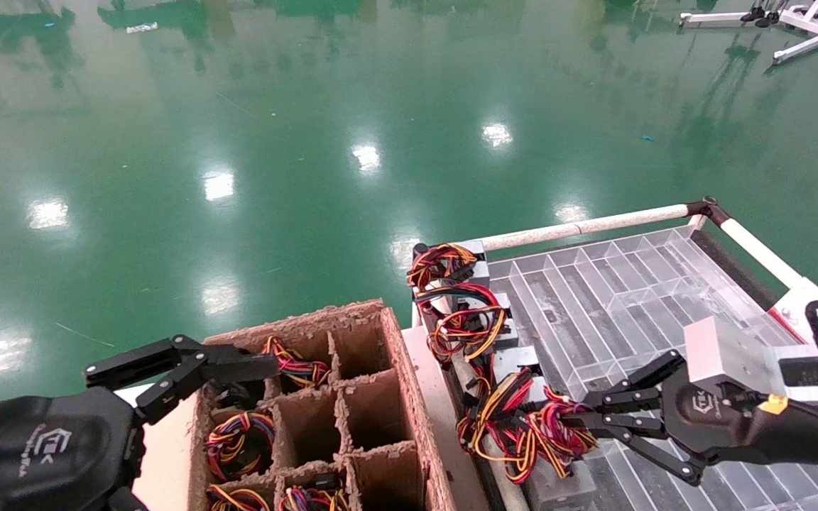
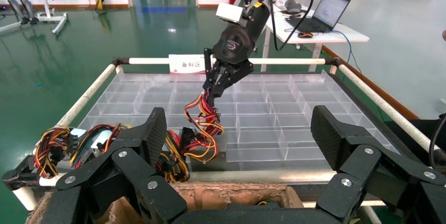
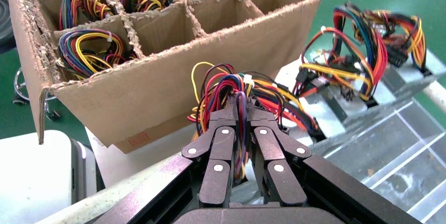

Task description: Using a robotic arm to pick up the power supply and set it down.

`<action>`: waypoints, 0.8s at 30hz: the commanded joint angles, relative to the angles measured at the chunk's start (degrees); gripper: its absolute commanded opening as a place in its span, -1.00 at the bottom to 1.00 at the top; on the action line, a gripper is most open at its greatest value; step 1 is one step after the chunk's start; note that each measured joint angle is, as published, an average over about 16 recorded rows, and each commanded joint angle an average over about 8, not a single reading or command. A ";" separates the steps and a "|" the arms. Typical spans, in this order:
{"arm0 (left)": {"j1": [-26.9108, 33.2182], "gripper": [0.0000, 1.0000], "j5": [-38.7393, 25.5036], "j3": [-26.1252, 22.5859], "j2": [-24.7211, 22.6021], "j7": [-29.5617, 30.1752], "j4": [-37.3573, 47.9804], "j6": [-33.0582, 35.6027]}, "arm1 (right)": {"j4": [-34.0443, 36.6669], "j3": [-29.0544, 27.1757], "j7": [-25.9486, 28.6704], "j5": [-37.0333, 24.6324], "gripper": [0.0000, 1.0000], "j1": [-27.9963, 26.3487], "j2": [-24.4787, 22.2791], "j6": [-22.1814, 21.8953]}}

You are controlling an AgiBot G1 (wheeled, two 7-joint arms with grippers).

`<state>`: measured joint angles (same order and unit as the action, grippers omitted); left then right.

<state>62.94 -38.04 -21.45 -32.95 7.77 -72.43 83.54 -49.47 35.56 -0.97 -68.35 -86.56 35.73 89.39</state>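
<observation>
Right gripper (image 3: 241,121) pinches the supply's (image 2: 206,156) wires (image 1: 547,426) at its tips; releasing looks next.

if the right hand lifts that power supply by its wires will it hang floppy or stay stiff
Likely floppy: the right hand pinches only the loose wire bundle. The power supply, a metal box, probably hangs heavy below and may swing.

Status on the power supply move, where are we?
Done: three power supplies already sit along the clear tray's edge. In hand: the right gripper is shut on the wire bundle of the power supply, which rests on the tray. Left: let go. The left gripper hovers open over the cardboard box, where more supplies wait.
</observation>
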 commanded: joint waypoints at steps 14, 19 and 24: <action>-0.01 1.00 0.01 0.00 0.00 0.00 0.01 -0.01 | 2.06 0.50 -1.27 0.47 1.00 0.34 -0.20 0.04; -0.01 1.00 0.01 0.00 0.00 0.00 0.01 -0.01 | 1.82 0.42 -1.14 0.40 1.00 0.33 -0.20 0.06; -0.01 1.00 0.01 0.00 0.00 0.00 0.01 -0.01 | 1.60 0.38 -0.97 0.55 1.00 0.30 -0.21 0.09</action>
<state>62.93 -38.02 -21.45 -32.95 7.77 -72.42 83.53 -48.03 35.85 -1.82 -67.09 -86.37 35.39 89.63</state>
